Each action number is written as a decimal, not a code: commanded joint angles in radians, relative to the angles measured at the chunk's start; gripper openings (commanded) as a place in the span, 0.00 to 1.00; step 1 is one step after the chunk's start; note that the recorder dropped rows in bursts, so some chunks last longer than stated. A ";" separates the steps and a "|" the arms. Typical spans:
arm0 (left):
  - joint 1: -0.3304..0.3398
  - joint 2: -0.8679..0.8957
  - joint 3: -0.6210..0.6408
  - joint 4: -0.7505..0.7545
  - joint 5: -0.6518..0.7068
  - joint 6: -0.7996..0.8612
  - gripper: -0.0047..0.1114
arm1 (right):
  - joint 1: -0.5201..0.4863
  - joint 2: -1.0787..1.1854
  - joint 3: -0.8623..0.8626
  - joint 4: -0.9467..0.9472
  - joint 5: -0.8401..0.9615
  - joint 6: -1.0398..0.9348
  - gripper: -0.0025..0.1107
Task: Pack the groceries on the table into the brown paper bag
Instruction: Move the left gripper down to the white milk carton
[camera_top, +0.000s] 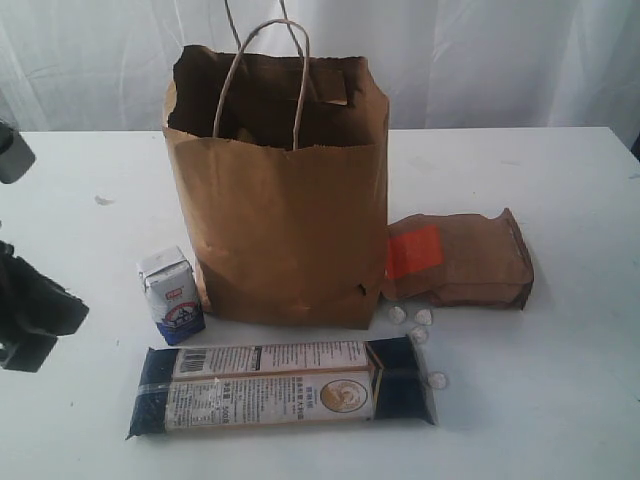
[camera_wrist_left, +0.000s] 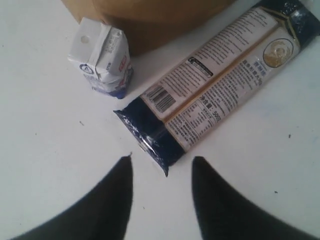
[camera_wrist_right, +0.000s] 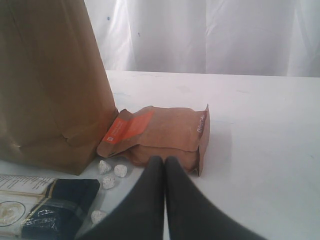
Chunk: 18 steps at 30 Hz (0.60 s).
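We are setting up the noodle pack (camera_wrist_left: 215, 85) pick; left jaws hovering spread, empty, at its end; right jaws pressed together. Next likely calls for straddling it squarely before closing.

- Carton (camera_top: 171, 296): stood just left of the paper bag (camera_top: 280, 200).
- Pouch (camera_top: 460, 260): laid against its right side.
- Noodle pack (camera_top: 285, 385): laid before it.
- Candies (camera_top: 410, 318): scattered by its front-right corner.

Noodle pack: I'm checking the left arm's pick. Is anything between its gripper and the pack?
Nothing visible: the open left gripper faces the noodle pack, its dark end ahead over the table; the carton sits aside.
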 joint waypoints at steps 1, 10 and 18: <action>0.000 0.042 0.007 -0.018 -0.069 0.018 0.60 | -0.004 -0.006 0.006 -0.007 0.002 0.004 0.02; 0.000 0.094 0.007 0.001 -0.120 0.018 0.64 | -0.004 -0.006 0.006 -0.007 0.002 0.004 0.02; 0.000 0.097 0.007 0.053 -0.232 0.018 0.83 | -0.004 -0.006 0.006 -0.007 0.002 0.004 0.02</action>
